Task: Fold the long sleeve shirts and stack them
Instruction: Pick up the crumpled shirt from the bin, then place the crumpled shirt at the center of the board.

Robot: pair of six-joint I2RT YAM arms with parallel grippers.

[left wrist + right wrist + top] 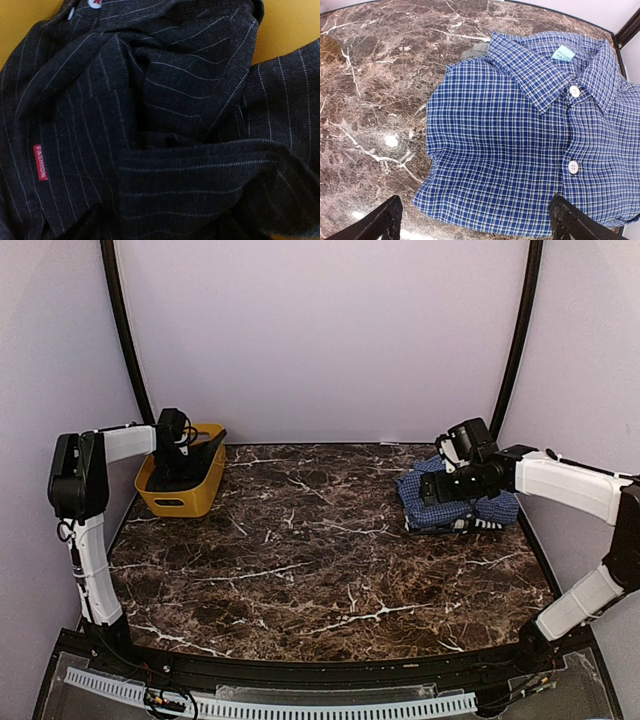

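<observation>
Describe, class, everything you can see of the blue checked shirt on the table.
The blue checked shirt is soft cloth in small blue-and-white checks, with a collar, a pale blue neck label and two white buttons showing. Folded into a rectangle, front up, it lies flat on the marble table, far right. The open right pincer hangs over its lower edge; contact unclear.

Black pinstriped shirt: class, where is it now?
The black pinstriped shirt lies crumpled inside the yellow basket, far left in the top view, beneath the left gripper.
</observation>
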